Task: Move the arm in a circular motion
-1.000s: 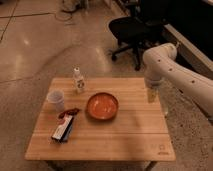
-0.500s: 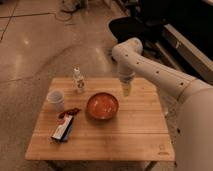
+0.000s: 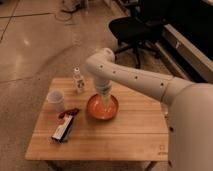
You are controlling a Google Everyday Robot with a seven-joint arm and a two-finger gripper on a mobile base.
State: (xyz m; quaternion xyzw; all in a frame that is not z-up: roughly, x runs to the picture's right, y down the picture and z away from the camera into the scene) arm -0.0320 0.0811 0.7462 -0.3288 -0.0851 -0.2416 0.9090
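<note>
Polished concrete floor; light wooden table. Glossy white tubular robot arm reaches over centre; pale gripper hangs above orange bowl, finger state indeterminate. Circle apparently midway, completion unverifiable.

arm is reaching in from the right, elbow bent high | wrist is pointing straight down | gripper is hanging low at its tip

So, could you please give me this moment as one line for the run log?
arm: reaching over table | tool: hanging above orange bowl | cup, bottle, snack bar: untouched
</note>
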